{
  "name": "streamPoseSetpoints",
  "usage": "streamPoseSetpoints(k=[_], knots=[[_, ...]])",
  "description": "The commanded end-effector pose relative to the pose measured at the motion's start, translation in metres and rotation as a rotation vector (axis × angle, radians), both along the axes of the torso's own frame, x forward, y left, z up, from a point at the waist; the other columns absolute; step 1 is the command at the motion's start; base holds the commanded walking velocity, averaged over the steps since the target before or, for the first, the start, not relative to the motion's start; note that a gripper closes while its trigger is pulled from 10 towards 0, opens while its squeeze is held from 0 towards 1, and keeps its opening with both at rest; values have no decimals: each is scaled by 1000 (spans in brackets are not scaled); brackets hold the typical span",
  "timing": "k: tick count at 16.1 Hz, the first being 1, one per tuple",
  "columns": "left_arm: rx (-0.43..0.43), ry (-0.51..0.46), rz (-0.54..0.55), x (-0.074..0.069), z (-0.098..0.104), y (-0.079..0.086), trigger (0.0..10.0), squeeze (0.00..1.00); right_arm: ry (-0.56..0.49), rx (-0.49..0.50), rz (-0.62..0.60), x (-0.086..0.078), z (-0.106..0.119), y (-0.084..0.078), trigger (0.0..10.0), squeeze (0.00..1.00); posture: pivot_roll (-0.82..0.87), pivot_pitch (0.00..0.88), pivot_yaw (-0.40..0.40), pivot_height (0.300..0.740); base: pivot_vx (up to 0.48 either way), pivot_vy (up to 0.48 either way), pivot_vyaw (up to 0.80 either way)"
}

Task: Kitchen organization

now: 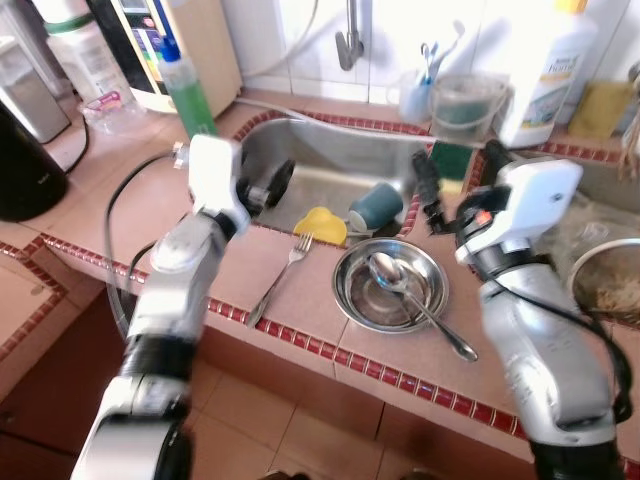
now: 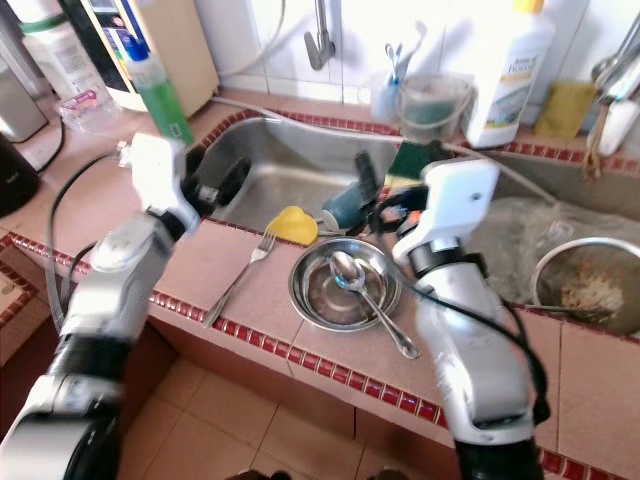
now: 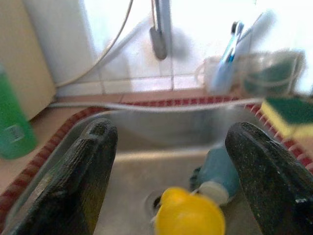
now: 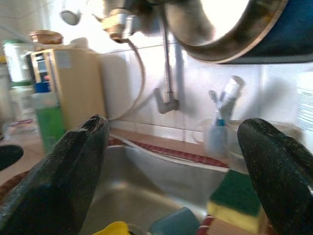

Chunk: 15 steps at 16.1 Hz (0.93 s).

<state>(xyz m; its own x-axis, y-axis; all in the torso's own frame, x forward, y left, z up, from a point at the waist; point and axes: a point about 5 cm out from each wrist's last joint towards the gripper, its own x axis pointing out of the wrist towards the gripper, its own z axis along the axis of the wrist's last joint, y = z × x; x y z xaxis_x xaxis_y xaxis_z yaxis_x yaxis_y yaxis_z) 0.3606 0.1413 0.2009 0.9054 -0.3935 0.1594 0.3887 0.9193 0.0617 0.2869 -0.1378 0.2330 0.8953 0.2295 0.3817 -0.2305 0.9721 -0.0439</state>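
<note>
A steel sink (image 1: 330, 150) is set in the tiled counter. In it lie a yellow cup (image 1: 322, 225) and a teal cup (image 1: 378, 205) on its side. My left gripper (image 1: 266, 186) hovers open over the sink's left edge, nothing between its fingers (image 3: 93, 161); the yellow cup (image 3: 190, 213) lies just ahead of it. My right gripper (image 1: 450, 185) is open over the sink's right rim, beside a green and yellow sponge (image 4: 237, 198). On the counter in front sit a steel bowl (image 1: 355, 300) holding a spoon (image 1: 400, 280), and a fork (image 1: 283, 275).
A green soap bottle (image 1: 187, 90) and a black kettle (image 1: 25, 150) stand at the left. Behind the sink are a tap (image 1: 349, 40), a toothbrush cup (image 1: 418, 90), a clear tub (image 1: 465, 100) and a white bottle (image 1: 545, 75). A metal colander (image 1: 605, 275) sits at the right.
</note>
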Motion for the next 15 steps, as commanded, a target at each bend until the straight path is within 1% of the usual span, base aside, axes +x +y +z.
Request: streamPoseSetpoints(k=[1, 2, 4, 5, 6, 8, 9, 11, 12, 13, 14, 15], knots=[[58, -9, -12, -7, 2, 2, 10000, 0, 3, -8, 25, -3, -3, 5, 10000, 0, -215, 59, 112, 740, 0, 0, 0], [74, 0, -19, -13, -1, 4, 10000, 0, 17, -13, 41, -6, -6, 5, 10000, 0, -213, 61, 108, 740, 0, 0, 0], [143, 43, -51, -23, -9, 5, 10000, 0, 69, -55, 75, -14, -15, 4, 10000, 0, -216, 62, 101, 740, 0, 0, 0], [167, 98, -112, -29, -15, 1, 10000, 0, 122, -74, 110, -18, -20, 4, 10000, 0, -221, 64, 103, 740, 0, 0, 0], [189, 118, -150, -32, -18, -2, 10000, 0, 149, -82, 135, -21, -23, 5, 10000, 0, -222, 65, 103, 740, 0, 0, 0], [183, 189, -171, -35, -25, -5, 10000, 0, 202, -126, 222, -33, -26, 3, 10000, 0, -239, 69, 112, 740, 0, 0, 0], [182, 203, -174, -35, -27, -6, 10000, 0, 211, -135, 232, -35, -27, 1, 10000, 0, -246, 70, 114, 740, 0, 0, 0], [186, 257, -186, -35, -32, -9, 10000, 0, 254, -183, 281, -45, -26, -7, 10000, 0, -264, 76, 119, 740, 0, 0, 0], [214, 298, -200, -35, -37, -11, 10000, 0, 284, -194, 298, -49, -25, -13, 10000, 0, -271, 81, 122, 740, 0, 0, 0], [201, 340, -194, -35, -41, -11, 10000, 0, 295, -205, 307, -53, -25, -16, 10000, 0, -277, 87, 127, 740, 0, 0, 0], [208, 348, -203, -36, -43, -12, 10000, 0, 303, -210, 314, -56, -24, -19, 10000, 0, -279, 92, 127, 740, 0, 0, 0], [254, 333, -226, -39, -44, -14, 10000, 0, 307, -212, 320, -59, -22, -22, 10000, 0, -279, 100, 129, 740, 0, 0, 0]])
